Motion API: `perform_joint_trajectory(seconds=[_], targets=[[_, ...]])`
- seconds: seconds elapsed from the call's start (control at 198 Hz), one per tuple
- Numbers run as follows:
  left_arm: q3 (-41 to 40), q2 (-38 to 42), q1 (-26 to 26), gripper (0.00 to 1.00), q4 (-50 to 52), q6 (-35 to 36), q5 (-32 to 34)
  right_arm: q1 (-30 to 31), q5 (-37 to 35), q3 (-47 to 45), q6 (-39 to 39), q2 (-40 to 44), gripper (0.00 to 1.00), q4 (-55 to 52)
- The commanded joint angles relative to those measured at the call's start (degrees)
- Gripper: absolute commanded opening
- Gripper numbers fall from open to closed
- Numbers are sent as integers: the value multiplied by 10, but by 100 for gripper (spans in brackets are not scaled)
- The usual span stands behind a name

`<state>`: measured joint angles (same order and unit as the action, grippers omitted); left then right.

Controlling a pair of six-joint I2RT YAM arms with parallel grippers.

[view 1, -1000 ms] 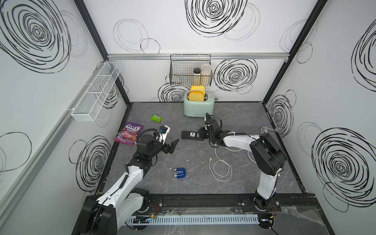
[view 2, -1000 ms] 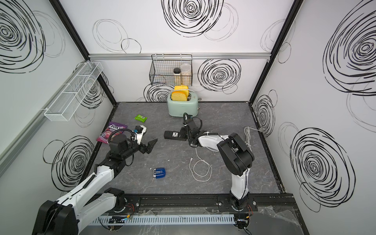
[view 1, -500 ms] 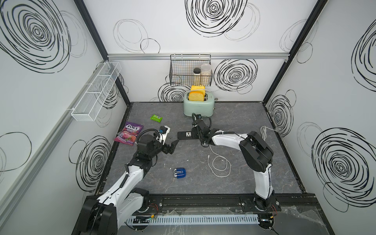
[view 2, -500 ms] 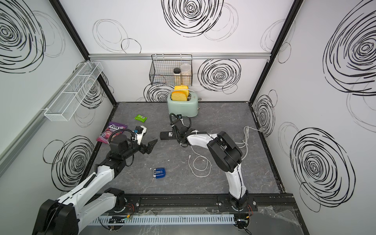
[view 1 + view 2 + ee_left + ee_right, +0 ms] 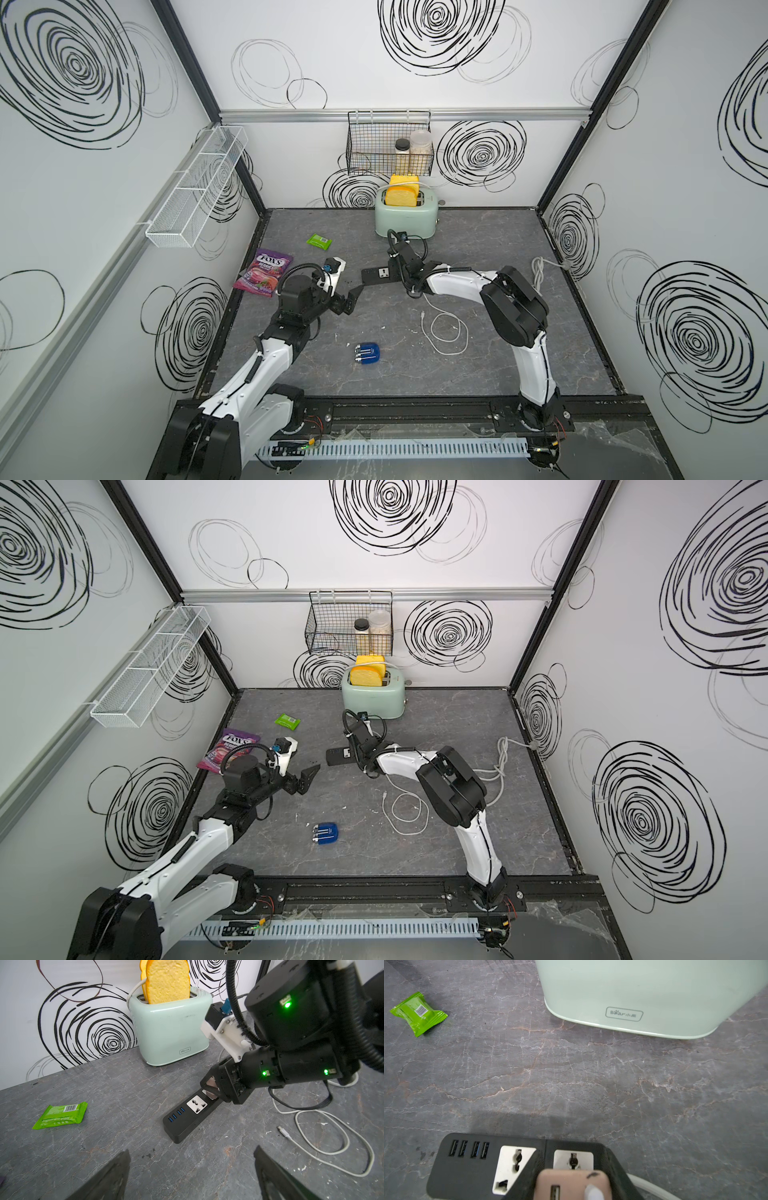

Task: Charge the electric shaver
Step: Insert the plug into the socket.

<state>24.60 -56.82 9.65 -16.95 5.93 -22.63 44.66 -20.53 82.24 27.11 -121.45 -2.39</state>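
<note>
The pink adapter (image 5: 571, 1184), blurred and edge-cropped in the right wrist view, hides beneath the right gripper (image 5: 398, 275) in both top views.

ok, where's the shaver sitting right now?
In both top views the electric shaver lies on the table toward its front edge, just left of the coiled white cable.
</note>
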Motion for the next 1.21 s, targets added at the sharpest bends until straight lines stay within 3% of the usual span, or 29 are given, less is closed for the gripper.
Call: perform_joint_trajectory(seconds=[0.0, 0.091, 0.207, 0.268, 0.369, 0.576, 0.667, 0.819, 0.895, 0.991, 1.097, 1.208], targets=[[-6, -9, -7, 97, -34, -3, -1, 1, 8, -27, -22, -97, 0, -199], [-4, -14, -7, 97, -38, -3, -2, -4, -1, -42, -22, -91, 0, -203], [-2, -21, -7, 97, -44, -4, -6, -31, 58, -98, -3, -61, 0, -179], [-1, -26, -6, 97, -46, -3, -8, -31, 52, -111, -7, -51, 0, -183], [2, -31, -6, 97, -49, -3, -9, -9, 8, -113, -21, -56, 0, -202], [19, -42, -3, 97, -48, -2, -14, -16, 30, -103, 17, -58, 0, -207], [29, -47, -1, 97, -45, 4, -15, -41, 73, -109, 48, -33, 0, -185], [44, -51, 6, 97, -37, 12, -20, -61, 144, -94, 76, 11, 21, -138], [52, -52, 8, 97, -30, 18, -34, -62, 164, -68, 78, 23, 39, -124], [61, -52, 15, 97, -23, 24, -41, -62, 188, -34, 77, 31, 51, -133], [67, -49, 16, 97, -19, 24, -43, -54, 174, -27, 78, 47, 63, -132], [68, -45, 16, 97, -17, 26, -44, -41, 162, -29, 80, 56, 68, -128]])
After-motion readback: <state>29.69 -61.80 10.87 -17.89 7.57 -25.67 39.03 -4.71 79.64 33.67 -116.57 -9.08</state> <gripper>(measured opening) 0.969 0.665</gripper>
